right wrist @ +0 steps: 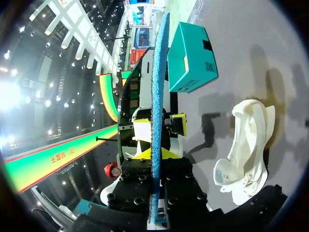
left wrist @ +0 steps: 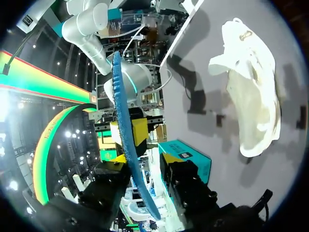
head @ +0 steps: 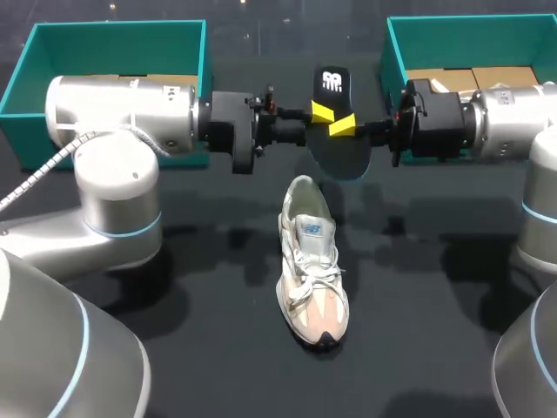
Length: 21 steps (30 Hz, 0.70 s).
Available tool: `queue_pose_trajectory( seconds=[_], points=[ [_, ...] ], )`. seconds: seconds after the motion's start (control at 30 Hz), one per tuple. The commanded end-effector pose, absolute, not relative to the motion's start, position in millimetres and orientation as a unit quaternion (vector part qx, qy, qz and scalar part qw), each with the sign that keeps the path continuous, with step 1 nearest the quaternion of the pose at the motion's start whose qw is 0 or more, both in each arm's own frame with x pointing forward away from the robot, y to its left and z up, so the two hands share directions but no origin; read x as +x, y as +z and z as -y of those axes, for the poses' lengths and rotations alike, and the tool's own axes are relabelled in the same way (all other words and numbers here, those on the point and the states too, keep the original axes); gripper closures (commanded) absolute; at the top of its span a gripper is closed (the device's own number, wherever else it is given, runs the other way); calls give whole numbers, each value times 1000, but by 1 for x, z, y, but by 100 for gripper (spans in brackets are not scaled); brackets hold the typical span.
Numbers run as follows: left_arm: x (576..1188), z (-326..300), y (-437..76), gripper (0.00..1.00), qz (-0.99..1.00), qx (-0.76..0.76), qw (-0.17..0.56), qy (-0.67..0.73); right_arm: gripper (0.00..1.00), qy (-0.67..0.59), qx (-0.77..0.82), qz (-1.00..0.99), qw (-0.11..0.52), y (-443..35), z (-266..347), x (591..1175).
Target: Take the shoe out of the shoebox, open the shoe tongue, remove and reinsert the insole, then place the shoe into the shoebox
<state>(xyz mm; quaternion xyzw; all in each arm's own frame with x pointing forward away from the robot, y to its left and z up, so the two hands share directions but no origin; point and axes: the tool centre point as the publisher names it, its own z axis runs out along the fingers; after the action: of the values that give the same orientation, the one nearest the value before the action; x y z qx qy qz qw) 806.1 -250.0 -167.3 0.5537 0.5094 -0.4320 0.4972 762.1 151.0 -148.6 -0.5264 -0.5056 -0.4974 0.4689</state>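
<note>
Above shoe (head: 312, 279), insole (head: 341, 155) clamped in right gripper (head: 344, 127), left gripper (head: 321, 111) released; teal shoeboxes (head: 104, 37) (head: 461, 39) hold cardboard (head: 452, 80).

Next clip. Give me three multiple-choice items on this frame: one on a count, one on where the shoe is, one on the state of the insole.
1. How many teal shoeboxes stand on the table?
A one; B two; C three

2. Where is the shoe?
A inside a shoebox; B held in the air; C on the table, in front of the shoeboxes

3. What state is the insole in?
A out of the shoe, gripped by the right hand above the table; B tucked in the shoe; C lying flat on the table

Key: 1 B, one box sits at each back corner. 2 C, the shoe rests on the dark tabletop with nothing holding it. 3 A, the right wrist view shows the fingers pressed on both sides of the insole.
</note>
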Motion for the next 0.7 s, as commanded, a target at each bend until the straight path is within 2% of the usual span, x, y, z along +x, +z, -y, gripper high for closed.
queue_pose_trajectory(
  seconds=[0.03, 0.4, 0.6, 0.7],
  points=[
    [800, 232, -157, 0, -520, 565, 482, -423, 100, -506, -516, 503, 474, -151, -150, 764],
    [800, 233, -158, 0, -524, 560, 479, -426, 100, -506, -516, 503, 474, -151, -150, 764],
    [817, 206, -155, 0, -613, 519, 414, -428, 100, -513, -514, 499, 473, -162, -145, 774],
    [822, 187, -152, 0, -683, 486, 339, -428, 100, -527, -504, 503, 464, -166, -143, 778]
  ],
)
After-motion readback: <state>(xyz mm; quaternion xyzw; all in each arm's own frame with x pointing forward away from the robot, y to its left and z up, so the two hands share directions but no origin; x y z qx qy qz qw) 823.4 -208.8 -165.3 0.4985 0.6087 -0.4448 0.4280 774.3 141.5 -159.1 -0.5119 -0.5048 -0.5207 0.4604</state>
